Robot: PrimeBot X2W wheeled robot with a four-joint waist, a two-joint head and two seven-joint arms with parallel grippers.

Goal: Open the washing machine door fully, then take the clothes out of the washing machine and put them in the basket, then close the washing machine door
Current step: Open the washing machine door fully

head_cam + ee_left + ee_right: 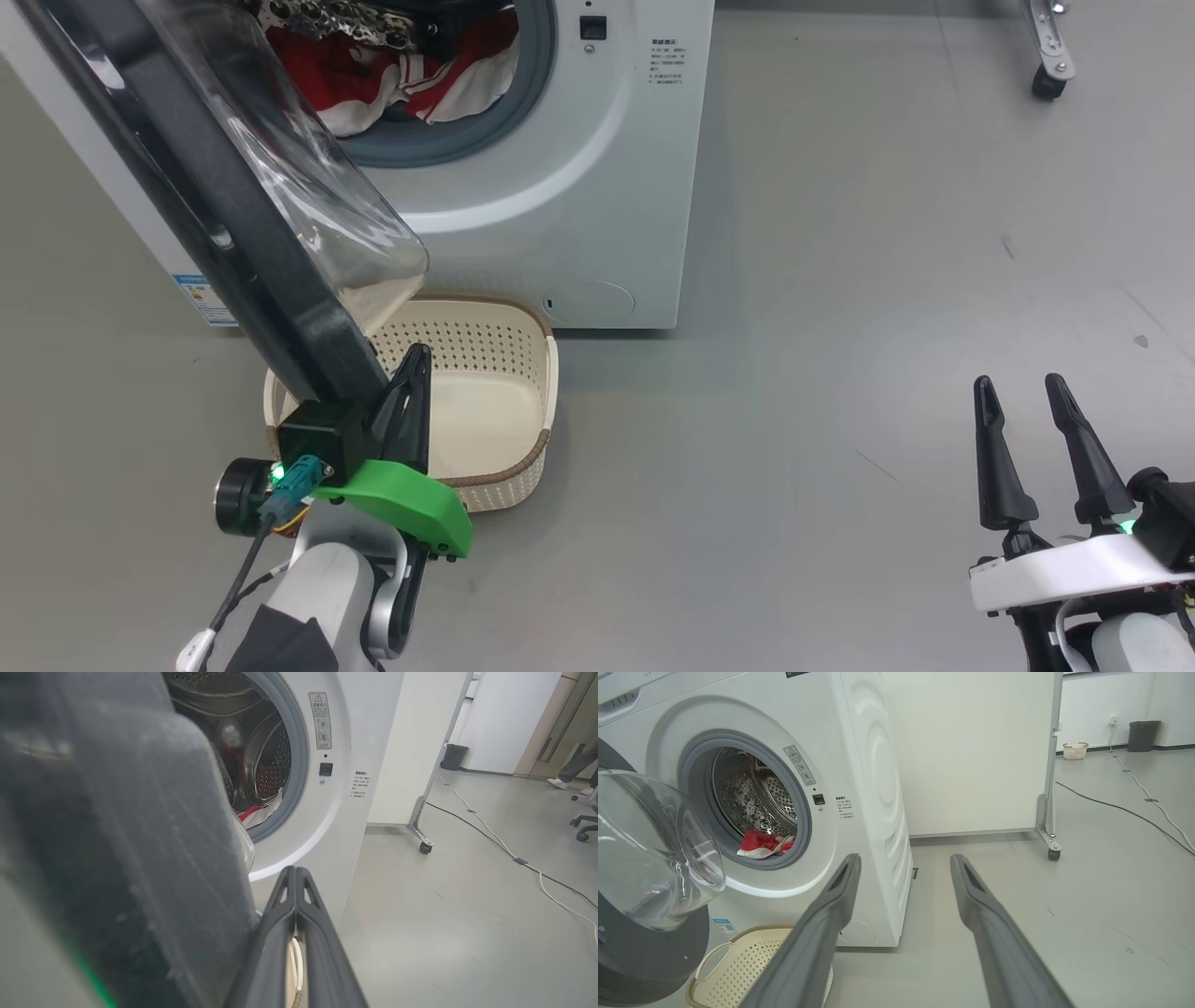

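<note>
Plainly, the washing machine door [233,215] was only part-way open. It stood out from the washing machine [579,187] almost edge-on to the robot, hinged on the left, with its glass bowl bulging to the right. Its free black rim hung over the near left corner of the basket [551,373].

The left tool [415,359] was closed on nothing, its two fingers pressed together. It lay just to the right of that rim's near edge. The left wrist view showed the dark rim close along the left of the fingers, though I could not tell whether they touched it. The right tool [1018,383] was well apart at the near right, fingers spread and empty, pointing toward the machine.

By my reading, the coming move turned on the door lying immediately left of the left tool, so a leftward push from that arm would swing it wider. The left arm was far the nearer of the two.

The clothes [373,79] were in the drum, red with white trim, heaped at the lower lip of the grey seal. They lay farther off than the tool, with the glass bowl partly between them and it. The basket sat on the floor against the machine's front, below the drum mouth, and looked empty.
</note>
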